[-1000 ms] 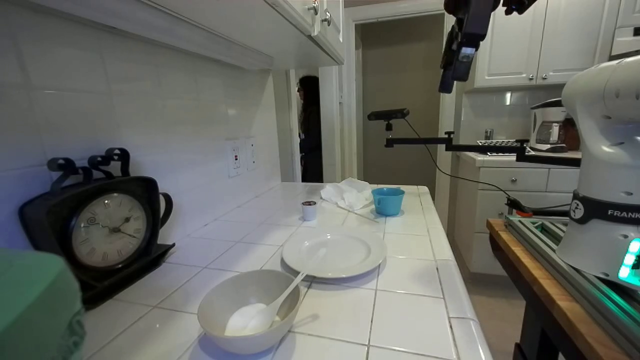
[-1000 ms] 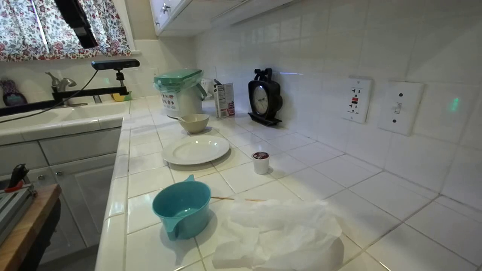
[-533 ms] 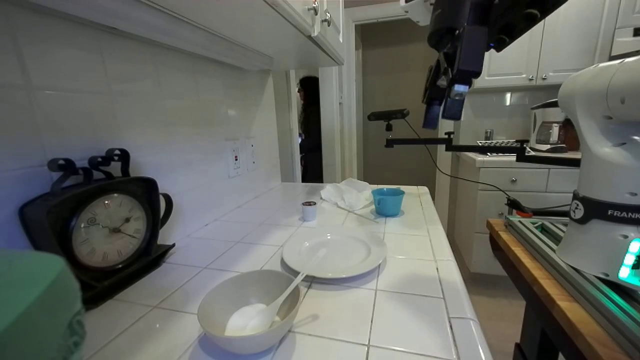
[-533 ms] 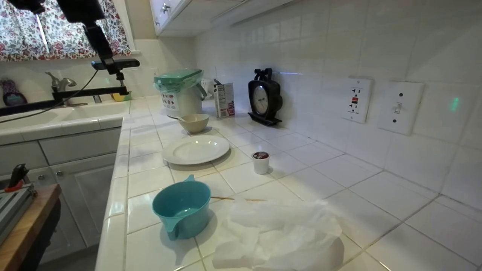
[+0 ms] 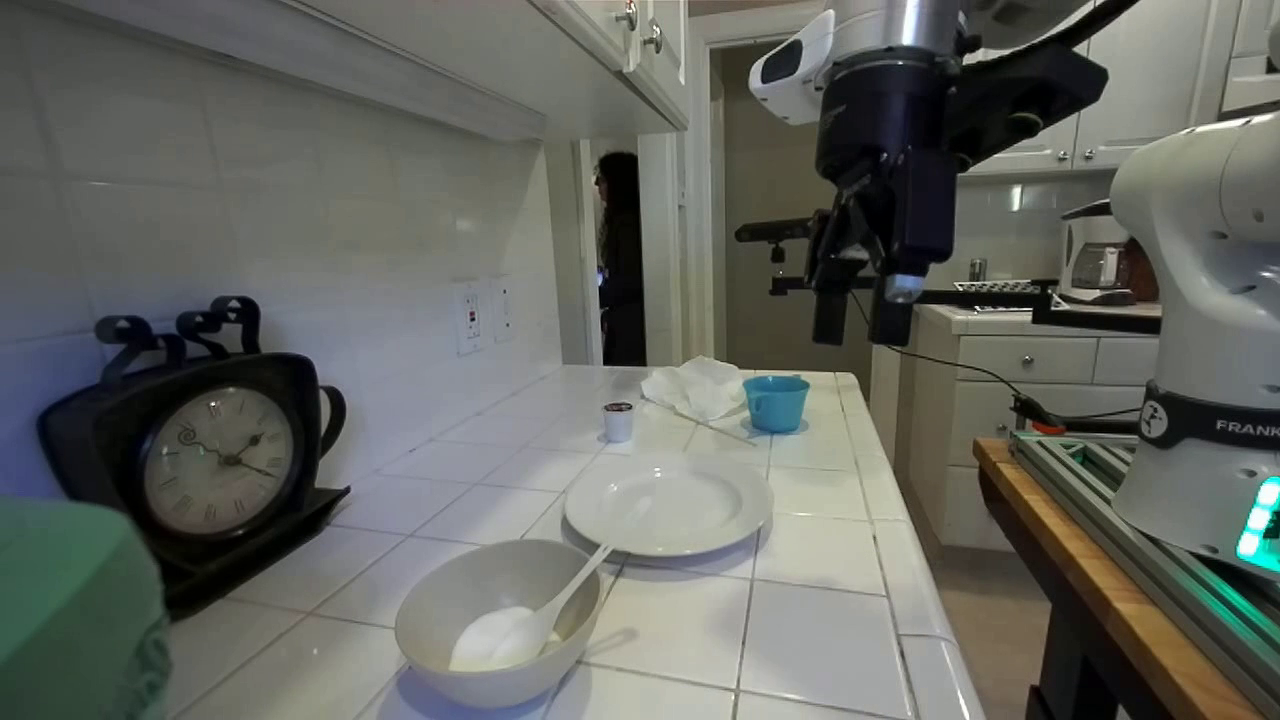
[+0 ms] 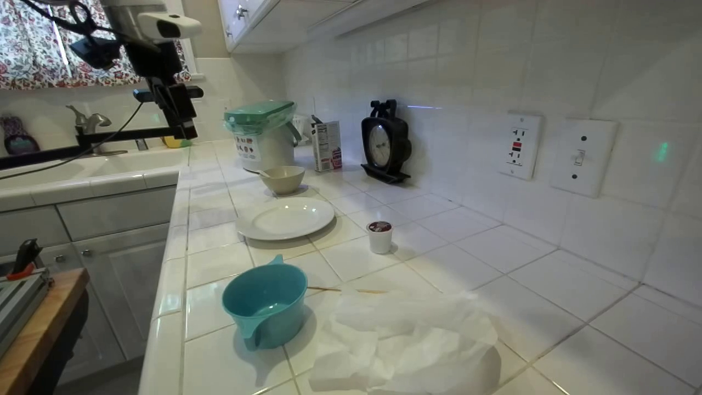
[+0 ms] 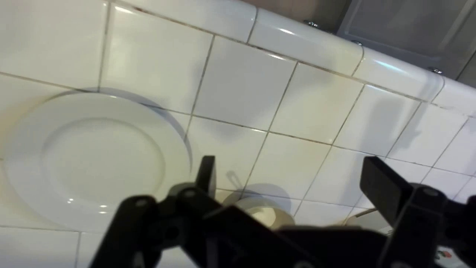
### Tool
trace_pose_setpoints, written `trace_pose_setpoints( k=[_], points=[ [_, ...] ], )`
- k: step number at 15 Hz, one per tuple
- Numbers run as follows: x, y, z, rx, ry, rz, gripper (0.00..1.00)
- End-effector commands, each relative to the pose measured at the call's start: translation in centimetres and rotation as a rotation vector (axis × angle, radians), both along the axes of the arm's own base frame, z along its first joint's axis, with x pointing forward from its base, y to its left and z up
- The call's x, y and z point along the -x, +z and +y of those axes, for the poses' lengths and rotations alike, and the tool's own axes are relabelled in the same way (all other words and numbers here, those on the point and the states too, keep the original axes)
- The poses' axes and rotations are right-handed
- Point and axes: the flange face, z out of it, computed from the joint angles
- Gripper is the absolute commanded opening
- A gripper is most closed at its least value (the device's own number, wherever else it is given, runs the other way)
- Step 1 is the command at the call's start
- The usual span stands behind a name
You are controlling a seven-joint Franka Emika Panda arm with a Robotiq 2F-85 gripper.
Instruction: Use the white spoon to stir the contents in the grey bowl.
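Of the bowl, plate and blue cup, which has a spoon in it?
The grey bowl: the white spoon rests partly inside it. The white plate and blue cup hold none.

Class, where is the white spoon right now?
Low and left of centre in an exterior view, the spoon leans in the bowl, handle towards the plate.

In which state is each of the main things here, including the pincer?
Pincer: open, holding nothing
Grey bowl: upright
White spoon: head in bowl, handle past rim
Contents: heaped
Plate: lying flat, face up
Blue cup: upright
White pod: upright, lid on
Paper: crumpled
Bin: lid on
Clock: standing upright
Carton: upright
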Motion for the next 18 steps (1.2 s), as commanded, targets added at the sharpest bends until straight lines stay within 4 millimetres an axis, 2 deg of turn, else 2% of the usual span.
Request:
trace_pose_setpoints(
  k=[1, 2, 4, 10, 13, 18],
  points=[
    [-1.9, -0.5, 2.1, -0.059, 0.081, 0.021, 1.00],
    [-0.8, -0.5, 1.5, -0.023, 0.039, 0.009, 1.00],
    [-1.5, -0.7, 2.1, -0.031, 0.053, 0.016, 1.00],
    [-2.1, -1.0, 2.0, -0.058, 0.064, 0.020, 1.00],
    [-3.6, -2.3, 1.8, -0.085, 0.060, 0.026, 1.00],
    [-8.0, -4.6, 1.2, -0.178, 0.094, 0.037, 1.00]
  ],
)
